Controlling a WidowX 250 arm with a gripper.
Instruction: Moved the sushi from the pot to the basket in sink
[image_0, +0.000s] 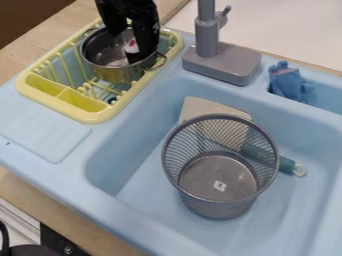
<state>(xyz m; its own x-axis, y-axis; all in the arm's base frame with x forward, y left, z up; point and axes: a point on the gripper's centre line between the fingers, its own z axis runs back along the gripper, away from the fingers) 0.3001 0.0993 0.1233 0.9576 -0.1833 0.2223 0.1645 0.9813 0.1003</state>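
At the top left of the camera view, the black gripper (127, 41) hangs down into the metal pot (115, 73). Its fingers stand apart, so it looks open. Low in the pot, against the inner side of the right-hand finger, shows the small white and red sushi (131, 46); part of it is hidden by that finger. The pot rests in the yellow dish rack (97, 118). A grey wire-mesh basket (220, 202) stands upright in the blue sink (133, 172), with a small white label on its bottom.
The grey faucet (220, 62) rises just right of the rack. Behind the basket lie a beige flat item (200, 107) and a teal handle (287, 165). A blue cloth (286, 81) sits in the small compartment at the upper right.
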